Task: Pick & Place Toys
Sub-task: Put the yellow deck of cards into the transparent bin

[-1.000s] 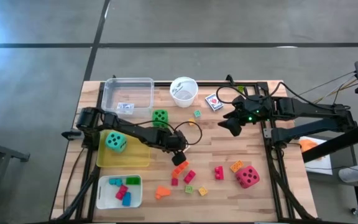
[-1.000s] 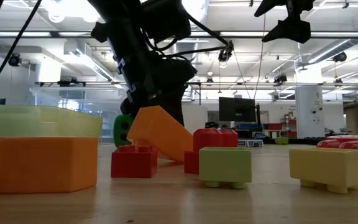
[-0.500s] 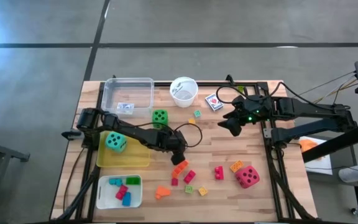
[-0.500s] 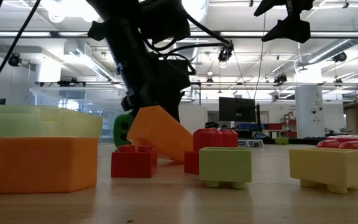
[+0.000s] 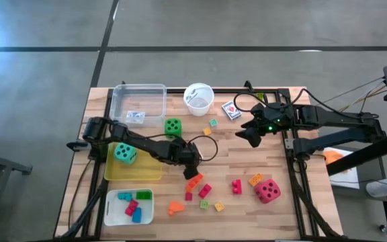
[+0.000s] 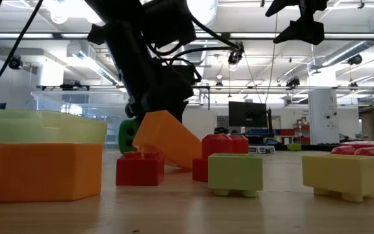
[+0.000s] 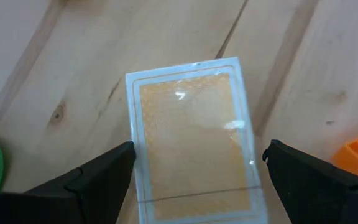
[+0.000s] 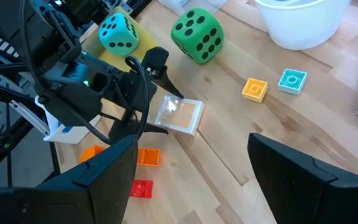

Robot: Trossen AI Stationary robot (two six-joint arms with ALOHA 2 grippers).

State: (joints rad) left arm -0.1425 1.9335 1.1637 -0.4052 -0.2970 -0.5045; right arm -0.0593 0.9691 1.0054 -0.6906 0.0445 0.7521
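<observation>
Since a second ago the left gripper (image 5: pixel 189 161) has eased slightly back toward the yellow tray (image 5: pixel 150 169), while the right arm has not shifted. Its fingers (image 7: pixel 98 177) stand wide apart, released, straddling a small card pack (image 7: pixel 194 140) that lies flat on the worktop (image 5: pixel 234 154) with its orange patterned back up — the pack sits between the two fingers, and whether either one touches it cannot be told. In the right wrist view the same pack (image 8: pixel 179 116) shows just in front of the left gripper, near the green die (image 8: pixel 196 35) and the teal die (image 8: pixel 118 32). From above, the teal die (image 5: pixel 125 153) rests in the yellow tray and the green die (image 5: pixel 173 126) stands on the bare wood beside the clear tray (image 5: pixel 138 101). Just past the left gripper lie orange and red blocks (image 5: pixel 195 181); the red die (image 5: pixel 267 190) sits farther toward the right side. The right gripper (image 5: pixel 250 136) hangs above the worktop near a second card pack (image 5: pixel 231 109) and the white cup (image 5: pixel 198 98), its fingers (image 8: pixel 104 180) spread and holding nothing.
</observation>
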